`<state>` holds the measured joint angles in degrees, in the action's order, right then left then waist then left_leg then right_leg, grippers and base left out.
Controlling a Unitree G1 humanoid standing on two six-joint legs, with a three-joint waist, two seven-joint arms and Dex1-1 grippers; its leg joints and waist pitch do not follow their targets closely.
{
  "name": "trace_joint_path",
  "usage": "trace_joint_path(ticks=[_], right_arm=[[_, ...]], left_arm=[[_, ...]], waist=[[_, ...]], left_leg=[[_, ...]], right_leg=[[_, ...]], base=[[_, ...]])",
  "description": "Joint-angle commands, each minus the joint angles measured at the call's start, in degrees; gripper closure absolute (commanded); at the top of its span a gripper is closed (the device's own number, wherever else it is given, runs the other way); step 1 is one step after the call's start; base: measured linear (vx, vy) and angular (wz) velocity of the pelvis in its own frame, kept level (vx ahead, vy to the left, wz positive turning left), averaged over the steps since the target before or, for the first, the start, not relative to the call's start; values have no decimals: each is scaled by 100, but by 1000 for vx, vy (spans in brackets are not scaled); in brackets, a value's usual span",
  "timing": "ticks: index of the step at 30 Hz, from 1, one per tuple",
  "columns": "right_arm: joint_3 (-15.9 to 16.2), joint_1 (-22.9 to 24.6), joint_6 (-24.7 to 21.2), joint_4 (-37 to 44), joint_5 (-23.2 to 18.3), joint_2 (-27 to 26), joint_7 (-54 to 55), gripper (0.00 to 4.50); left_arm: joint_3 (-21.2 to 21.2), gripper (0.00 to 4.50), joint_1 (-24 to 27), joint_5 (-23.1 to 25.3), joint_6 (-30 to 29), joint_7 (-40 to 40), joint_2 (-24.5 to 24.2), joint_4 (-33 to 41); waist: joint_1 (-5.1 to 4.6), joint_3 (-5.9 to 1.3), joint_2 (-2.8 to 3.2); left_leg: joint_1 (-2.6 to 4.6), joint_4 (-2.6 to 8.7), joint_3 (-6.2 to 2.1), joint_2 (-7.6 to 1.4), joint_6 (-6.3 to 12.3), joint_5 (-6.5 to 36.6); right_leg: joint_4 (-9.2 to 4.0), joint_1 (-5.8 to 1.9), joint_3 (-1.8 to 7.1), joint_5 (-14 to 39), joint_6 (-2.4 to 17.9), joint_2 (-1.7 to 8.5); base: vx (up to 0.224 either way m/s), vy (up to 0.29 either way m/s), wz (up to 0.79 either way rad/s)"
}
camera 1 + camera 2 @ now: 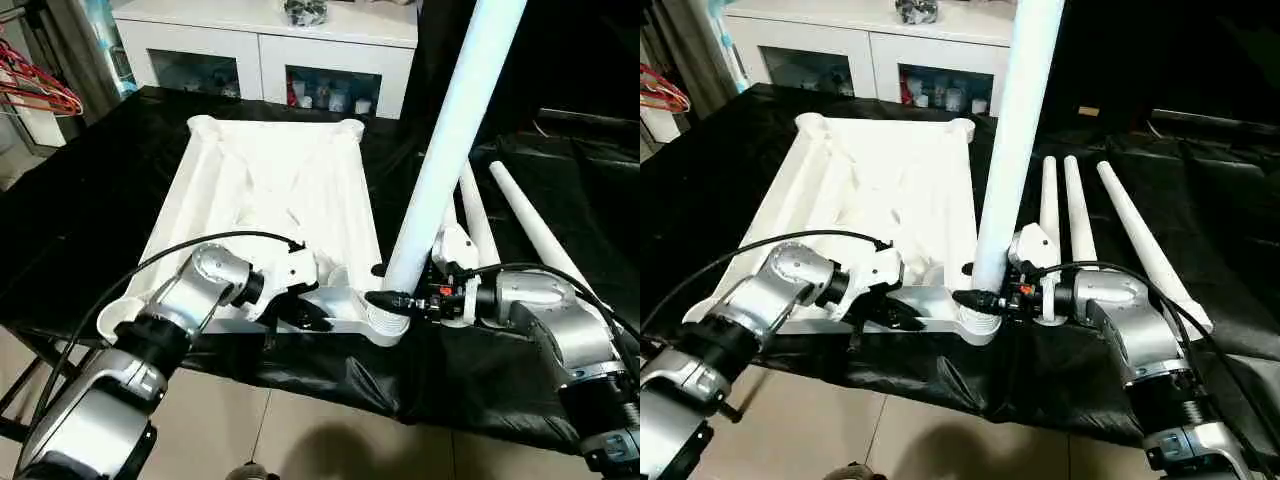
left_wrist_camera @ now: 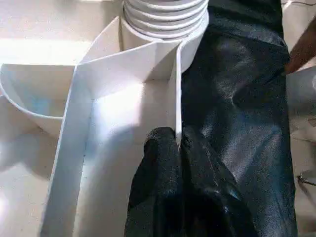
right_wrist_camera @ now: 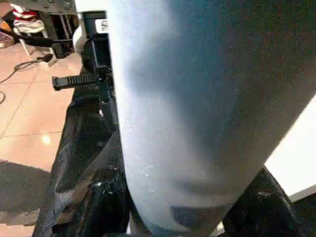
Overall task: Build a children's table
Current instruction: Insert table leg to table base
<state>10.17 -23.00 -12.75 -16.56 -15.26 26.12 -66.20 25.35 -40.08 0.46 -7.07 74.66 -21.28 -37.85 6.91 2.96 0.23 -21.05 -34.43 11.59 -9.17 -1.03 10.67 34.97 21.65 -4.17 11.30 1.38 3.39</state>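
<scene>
Lit from overhead, bright and even across the head views. Strong glare on the tabletop [image 1: 270, 190], ribs washed out. Sheen and crinkled highlights on the black cloth [image 1: 90, 220]. Soft shadow on the floor [image 1: 330, 450] below. Blown-out whites in the left wrist view; leg [image 3: 207, 113] close, blurred, bluish in the right.

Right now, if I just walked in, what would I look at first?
First, the long white tapered tube leg standing upright in the near right corner socket of the white ribbed plastic tabletop, which lies upside down on the black cloth. The right tool grips the leg's base, and the left tool pinches the tabletop's near rim. Three more white legs lie to the right.
</scene>
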Motion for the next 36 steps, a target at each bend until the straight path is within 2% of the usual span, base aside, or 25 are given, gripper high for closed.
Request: trace_joint_path(ticks=[1,4,6,7,8,9,11,13,14,15,16,17,18,19,20,21,22,24,25,28,30,36], right_arm=[[476,296,-203,-524,200,-13,-176,262],[247,131,-124,-878,274,-272,267,262],[97,-10,22,-1174,378,-443,704,262],[-138,-187,39,-1507,376,-662,1270,262],[-348,-373,77,-1858,395,-884,1871,262],[-420,-469,104,-2054,429,-1003,2188,262],[-445,-521,117,-2166,455,-1075,2368,262],[-538,-706,133,-2548,521,-1291,2869,262],[-575,-809,146,-2754,558,-1394,3122,262],[-610,-903,120,-2937,574,-1499,3340,262],[-635,-969,69,-3063,576,-1574,3476,262],[-654,-1048,10,-3220,591,-1657,3604,262],[-655,-1104,-11,-3341,614,-1722,3679,262],[-655,-1104,-11,-3341,614,-1722,3679,262],[-630,-1154,-48,-3448,645,-1782,3714,262],[-569,-1185,-45,-3517,705,-1826,3716,262],[-520,-1207,-27,-3561,751,-1863,3711,262],[-486,-1256,-2,-3639,786,-1926,3670,262],[-487,-1275,17,-3676,796,-1944,3649,262],[-437,-1296,89,-3694,850,-1957,3530,262],[-416,-1299,133,-3693,893,-1955,3483,262],[-357,-1252,225,-3551,966,-1978,3245,262]], left_arm=[[-149,450,-339,-19,76,-63,20,34],[-285,450,-446,-14,69,-347,107,-168],[-394,450,-474,-40,32,-533,181,-219],[-509,450,-497,-77,-74,-768,277,-208],[-630,450,-525,-103,-216,-1085,397,-175],[-695,450,-544,-110,-336,-1304,490,-131],[-726,450,-550,-106,-422,-1452,555,-82],[-793,450,-554,-43,-684,-1946,758,52],[-826,450,-535,-2,-819,-2194,868,154],[-884,450,-496,11,-984,-2473,1019,292],[-928,450,-452,10,-1120,-2658,1136,417],[-921,450,-375,25,-1244,-2778,1250,598],[-884,450,-290,50,-1337,-2865,1354,775],[-884,450,-290,50,-1337,-2865,1354,775],[-834,450,-195,87,-1428,-2954,1463,947],[-786,450,-105,96,-1501,-3007,1569,1078],[-740,450,-42,150,-1538,-3148,1675,1116],[-665,450,41,183,-1592,-3282,1791,1145],[-636,450,70,180,-1633,-3322,1822,1169],[-606,450,109,217,-1703,-3402,1775,1252],[-615,450,122,230,-1752,-3394,1727,1308],[-681,450,134,287,-1781,-3360,1651,1357]], waist=[[-15,-323,2],[-21,-309,-5],[-68,-288,-7],[-78,-287,-38],[-106,-281,-24],[-166,-284,-31],[-220,-299,-39],[-233,-294,-34],[-236,-296,-20],[-257,-291,-27],[-253,-293,-33],[-243,-292,-35],[-241,-299,-49],[-232,-317,-40],[-245,-332,-43],[-245,-326,-42],[-256,-329,-69],[-251,-312,-50],[-254,-305,-61],[-260,-266,-59],[-275,-270,-55],[-297,-264,-65]], left_leg=[[124,457,-271,-515,45,1428],[123,455,-273,-504,36,1497],[148,466,-301,-497,-82,1719],[140,468,-304,-492,-87,1739],[149,479,-321,-503,-149,1820],[124,496,-347,-499,-222,1866],[88,509,-356,-500,-256,1810],[112,501,-324,-494,-202,1803],[137,485,-315,-486,-201,1791],[119,473,-302,-470,-189,1733],[132,463,-290,-458,-153,1697],[135,450,-287,-461,-97,1642],[102,452,-283,-460,-44,1509],[95,454,-290,-480,-41,1426],[75,451,-275,-481,48,1237],[71,445,-265,-468,84,1201],[70,443,-257,-471,120,1170],[85,441,-253,-467,147,1239],[94,440,-247,-454,145,1300],[134,473,-283,-466,37,1713],[151,492,-299,-480,-38,1879],[124,497,-298,-469,-6,1842]], right_leg=[[-495,-179,365,1621,1187,676],[-517,-166,364,1808,1185,691],[-573,-147,355,2302,1093,717],[-583,-156,349,2402,1051,711],[-577,-124,350,2581,1033,727],[-574,-143,327,2649,1005,720],[-556,-168,318,2475,978,706],[-564,-140,350,2242,1025,696],[-561,-123,358,2118,1124,700],[-551,-136,359,2107,1170,695],[-578,-136,356,2152,1154,696],[-588,-130,363,2160,1145,695],[-574,-158,359,2028,1145,681],[-535,-175,358,1882,1165,686],[-498,-183,355,1475,1229,660],[-511,-180,352,1413,1239,650],[-496,-185,347,1319,1283,643],[-525,-173,346,1464,1274,650],[-547,-164,340,1611,1237,639],[-625,-124,335,2403,1002,648],[-632,-105,343,2496,943,649],[-633,-102,354,2468,927,655]], base=[[0,0,0],[0,0,0],[0,0,0],[0,0,0],[0,0,0],[0,0,0],[0,0,0],[0,0,0],[0,0,0],[0,0,0],[0,0,0],[0,0,0],[0,0,0],[0,0,0],[0,0,0],[0,0,0],[0,0,0],[0,0,0],[0,0,0],[0,0,0],[0,0,0],[0,0,0]])
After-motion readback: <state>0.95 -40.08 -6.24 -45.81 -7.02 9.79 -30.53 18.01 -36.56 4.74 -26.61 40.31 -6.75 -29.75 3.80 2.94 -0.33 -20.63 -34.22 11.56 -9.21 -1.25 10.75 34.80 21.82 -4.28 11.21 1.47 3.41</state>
